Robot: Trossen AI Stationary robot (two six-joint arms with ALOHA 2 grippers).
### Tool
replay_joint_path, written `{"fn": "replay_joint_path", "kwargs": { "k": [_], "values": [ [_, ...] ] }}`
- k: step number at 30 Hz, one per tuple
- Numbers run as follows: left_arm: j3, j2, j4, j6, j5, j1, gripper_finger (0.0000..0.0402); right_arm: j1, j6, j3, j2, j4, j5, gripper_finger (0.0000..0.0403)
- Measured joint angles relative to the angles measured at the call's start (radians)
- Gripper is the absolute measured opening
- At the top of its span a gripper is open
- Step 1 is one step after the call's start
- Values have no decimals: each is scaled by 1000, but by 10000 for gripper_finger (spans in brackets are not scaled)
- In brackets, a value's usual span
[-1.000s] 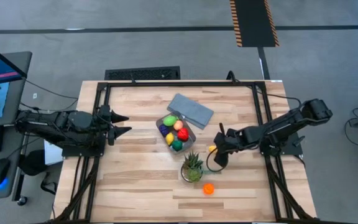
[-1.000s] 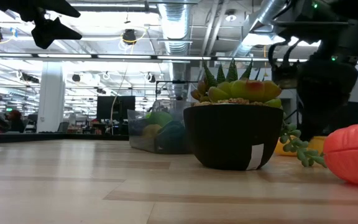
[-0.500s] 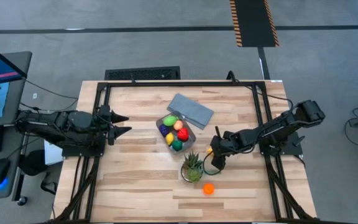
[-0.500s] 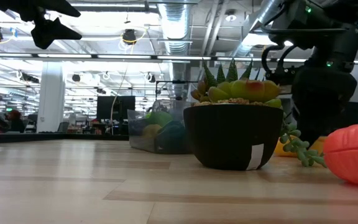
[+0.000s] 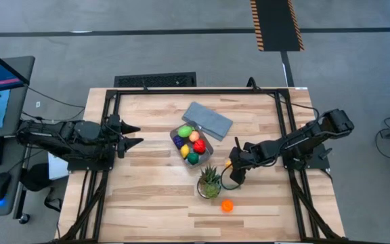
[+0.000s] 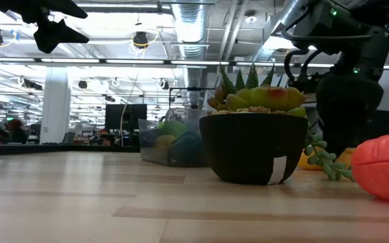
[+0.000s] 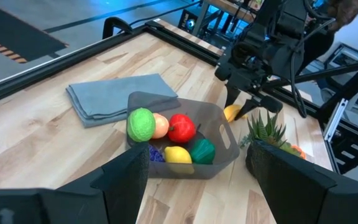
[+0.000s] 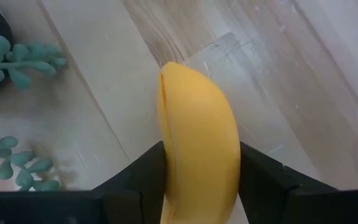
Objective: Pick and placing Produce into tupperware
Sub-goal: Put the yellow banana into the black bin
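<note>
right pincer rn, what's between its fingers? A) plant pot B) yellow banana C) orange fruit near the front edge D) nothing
B: the right wrist view shows the right pincer with a finger pressed against each side of the yellow banana, which lies on the table beside the potted plant.

Banana [image 8: 197, 143] end cut off; orange piece [image 6: 383, 165] cropped at edge.
</note>
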Motion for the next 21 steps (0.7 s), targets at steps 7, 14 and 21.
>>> {"fn": "replay_joint_path", "kwargs": {
  "k": [7,14,21],
  "values": [
    [0,0,0,0,2,0,269,0,9,0,0,7,-1,176],
    [0,0,0,-5,2,0,269,0,27,0,-3,7,0,193],
    [0,0,0,-5,2,0,269,1,30,-3,-27,-10,-6,173]
  ]
}}
